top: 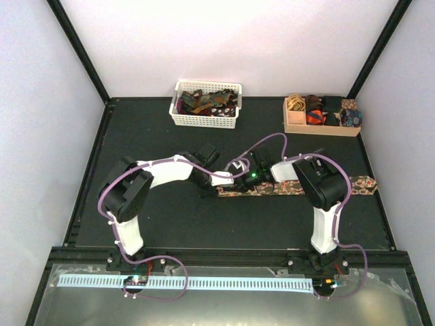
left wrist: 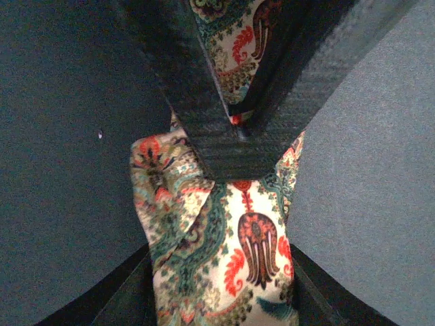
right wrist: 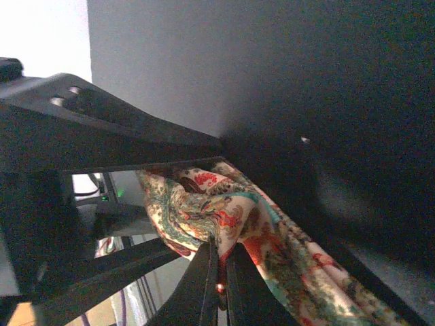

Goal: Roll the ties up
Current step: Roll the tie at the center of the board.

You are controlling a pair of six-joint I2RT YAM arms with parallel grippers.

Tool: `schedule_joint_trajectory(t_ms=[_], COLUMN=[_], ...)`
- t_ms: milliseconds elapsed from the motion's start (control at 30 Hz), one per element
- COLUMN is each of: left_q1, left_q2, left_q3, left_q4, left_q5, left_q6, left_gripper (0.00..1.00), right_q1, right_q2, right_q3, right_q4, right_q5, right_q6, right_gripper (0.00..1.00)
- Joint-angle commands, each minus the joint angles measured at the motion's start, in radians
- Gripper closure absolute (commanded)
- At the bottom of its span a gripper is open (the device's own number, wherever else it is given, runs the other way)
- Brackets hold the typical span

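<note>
A floral tie (top: 292,189) in red, green and beige lies left to right across the black table. Its wide end (top: 363,184) points right. The narrow end is folded into a small bundle (left wrist: 224,251) between both grippers. My left gripper (left wrist: 221,288) has a finger against each side of that bundle and is closing on it. From the far side my right gripper (right wrist: 221,261) pinches a fold of the same tie (right wrist: 272,238), its fingers (left wrist: 234,146) pressed close together. In the top view the left gripper (top: 207,185) and the right gripper (top: 238,181) meet at the tie's left end.
A white slatted basket (top: 204,123) with several loose ties stands at the back centre. A tan wooden compartment box (top: 323,129) holding rolled ties stands at the back right. The black frame edge runs along the near side by the arm bases.
</note>
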State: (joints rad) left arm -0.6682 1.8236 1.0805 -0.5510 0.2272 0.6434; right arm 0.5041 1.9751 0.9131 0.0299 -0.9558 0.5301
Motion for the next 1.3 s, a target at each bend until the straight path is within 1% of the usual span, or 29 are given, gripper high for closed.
schedule_joint_trajectory(t_ms=[0, 33, 100, 267, 367, 433, 567, 667, 767, 1000, 1167, 1267], left_q1=[0.003, 0.007, 0.013, 0.017, 0.016, 0.023, 0.063, 0.092, 0.107, 0.109, 0.106, 0.104], left_q2=[0.000, -0.002, -0.008, -0.014, -0.013, -0.027, -0.094, -0.117, -0.114, -0.112, -0.093, -0.088], left_q3=[0.001, -0.003, -0.004, 0.005, 0.009, -0.001, -0.052, -0.078, -0.082, -0.094, -0.076, -0.070], left_q4=[-0.005, -0.001, 0.003, 0.005, 0.001, 0.014, 0.065, 0.083, 0.073, 0.071, 0.034, 0.029], left_q5=[-0.035, -0.038, -0.034, -0.016, 0.000, 0.013, 0.074, 0.081, 0.097, 0.103, 0.135, 0.139], left_q6=[0.031, 0.033, 0.037, 0.040, 0.035, 0.027, 0.022, 0.033, 0.047, 0.069, 0.089, 0.089], left_gripper=[0.57, 0.62, 0.66, 0.67, 0.60, 0.51, 0.35, 0.33, 0.33, 0.37, 0.38, 0.42], right_q1=[-0.007, -0.007, -0.007, -0.007, -0.007, -0.007, -0.006, -0.007, -0.007, -0.007, -0.007, -0.007], right_q2=[-0.064, -0.066, -0.060, 0.002, 0.029, 0.042, 0.067, 0.071, 0.081, 0.083, 0.083, 0.088], right_q3=[0.004, 0.004, 0.012, 0.032, 0.042, 0.047, 0.062, 0.062, 0.066, 0.061, 0.061, 0.061], right_q4=[0.016, 0.016, 0.009, -0.024, -0.054, -0.073, -0.124, -0.144, -0.151, -0.162, -0.159, -0.159], right_q5=[-0.043, -0.042, -0.031, -0.011, 0.015, 0.039, 0.072, 0.096, 0.096, 0.106, 0.100, 0.100], right_q6=[0.018, 0.020, 0.011, -0.017, -0.049, -0.074, -0.099, -0.116, -0.113, -0.121, -0.119, -0.118], right_gripper=[0.99, 0.99, 0.99, 0.99, 0.99, 0.99, 0.99, 0.99, 0.99, 0.99, 0.99, 0.99])
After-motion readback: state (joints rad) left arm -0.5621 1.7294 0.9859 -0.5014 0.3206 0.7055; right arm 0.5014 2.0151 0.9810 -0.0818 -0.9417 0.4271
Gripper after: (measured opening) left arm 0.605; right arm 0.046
